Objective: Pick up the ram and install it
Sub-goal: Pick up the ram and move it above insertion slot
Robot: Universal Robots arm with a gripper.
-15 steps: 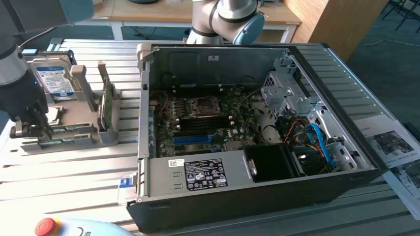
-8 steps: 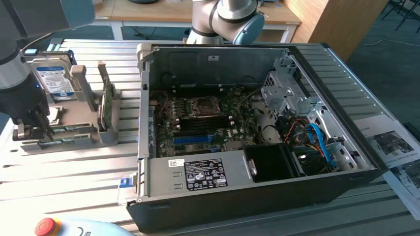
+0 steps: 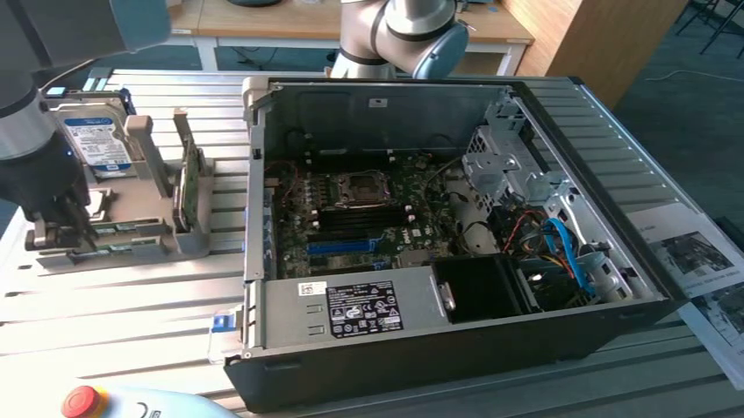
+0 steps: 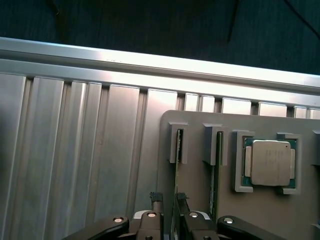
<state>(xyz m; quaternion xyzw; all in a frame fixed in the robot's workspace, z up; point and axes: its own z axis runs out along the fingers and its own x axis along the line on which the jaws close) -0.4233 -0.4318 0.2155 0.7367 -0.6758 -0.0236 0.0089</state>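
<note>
By the edge of the surface (image 3: 117, 322) at the exterior view's left, the gripper (image 4: 168, 199) hangs low over the grey holder (image 3: 174, 246). It is slightly open, with one finger on each side of the ram (image 4: 176, 170). The ram stands on edge in its slot in the holder, and neither finger visibly presses it. A second green stick (image 4: 214, 185) sits in the neighbouring slot, with a processor (image 4: 270, 162) just beside that. The hard drive (image 3: 99, 144) and expansion card (image 3: 187, 187) stand upright in the same holder. The open computer case (image 3: 465, 348) sits mid-surface
</note>
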